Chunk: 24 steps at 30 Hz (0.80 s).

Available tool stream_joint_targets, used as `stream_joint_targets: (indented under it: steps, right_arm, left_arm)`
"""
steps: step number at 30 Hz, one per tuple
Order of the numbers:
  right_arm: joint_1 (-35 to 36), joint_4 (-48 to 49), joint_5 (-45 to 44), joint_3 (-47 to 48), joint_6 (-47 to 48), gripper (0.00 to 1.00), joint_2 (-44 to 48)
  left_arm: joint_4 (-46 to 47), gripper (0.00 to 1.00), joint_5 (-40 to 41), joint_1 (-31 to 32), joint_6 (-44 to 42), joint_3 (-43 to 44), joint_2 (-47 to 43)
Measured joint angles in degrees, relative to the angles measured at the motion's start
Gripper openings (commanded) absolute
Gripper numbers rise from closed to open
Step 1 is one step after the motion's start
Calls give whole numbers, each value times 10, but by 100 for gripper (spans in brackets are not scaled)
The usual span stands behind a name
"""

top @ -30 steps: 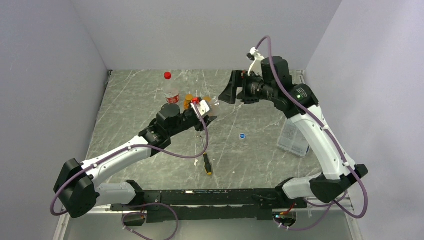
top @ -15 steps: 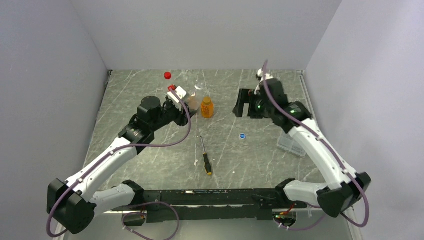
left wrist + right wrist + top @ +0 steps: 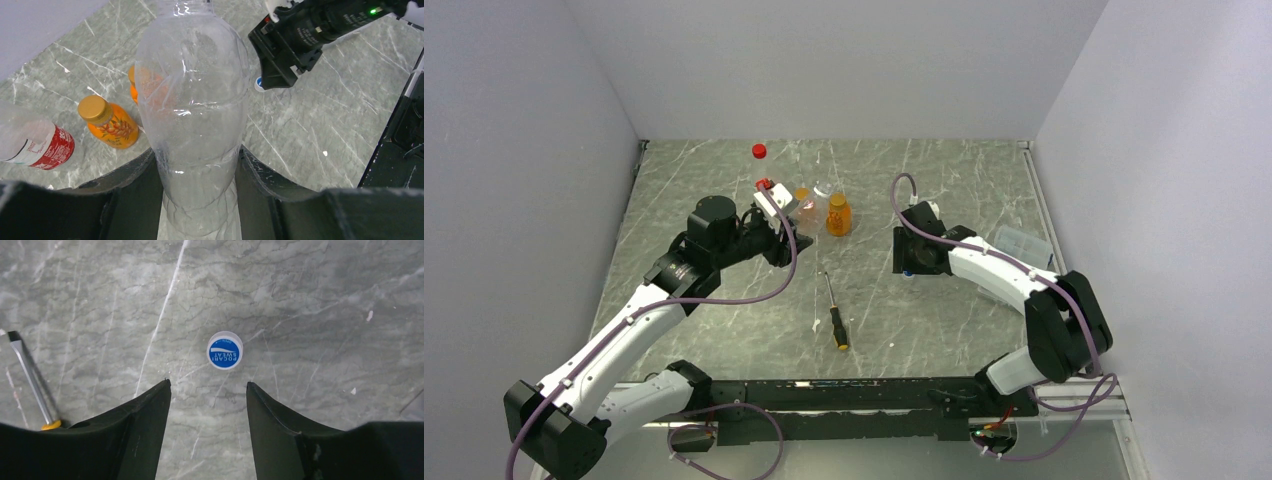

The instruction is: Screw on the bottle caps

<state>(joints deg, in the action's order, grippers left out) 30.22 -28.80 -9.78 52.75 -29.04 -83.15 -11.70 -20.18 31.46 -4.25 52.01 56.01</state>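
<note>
Item: blue cap [image 3: 225, 350]; lying flat on the table [image 3: 325, 300], just ahead of the right gripper [image 3: 207, 400] and a little right of its centre line; untouched.
Risk, as judged: coming down from here, the fingers could close short of the cap or clip its rim and skid it over the smooth stone; cause, the offset.
Right gripper: fingers moderately parted, holding nothing; screwdriver [image 3: 30, 380] off to its left.
Left gripper [image 3: 199, 165]: pressed around the lower body of a clear bottle [image 3: 192, 90], neck pointing away from the hand; a slack clamp might let the bottle twist during screwing.
</note>
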Motion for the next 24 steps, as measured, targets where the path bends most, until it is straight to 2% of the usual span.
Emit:
stream_joint_targets:
  steps: [10, 24]
  right_arm:
    - [0, 49, -17, -4, 1, 50, -68]
    - [-2, 70, -32, -4, 3, 46, -108]
  left_arm:
    - [-3, 40, -5, 0, -11, 0, -4]
    - [-15, 39, -5, 0, -20, 0, -4]
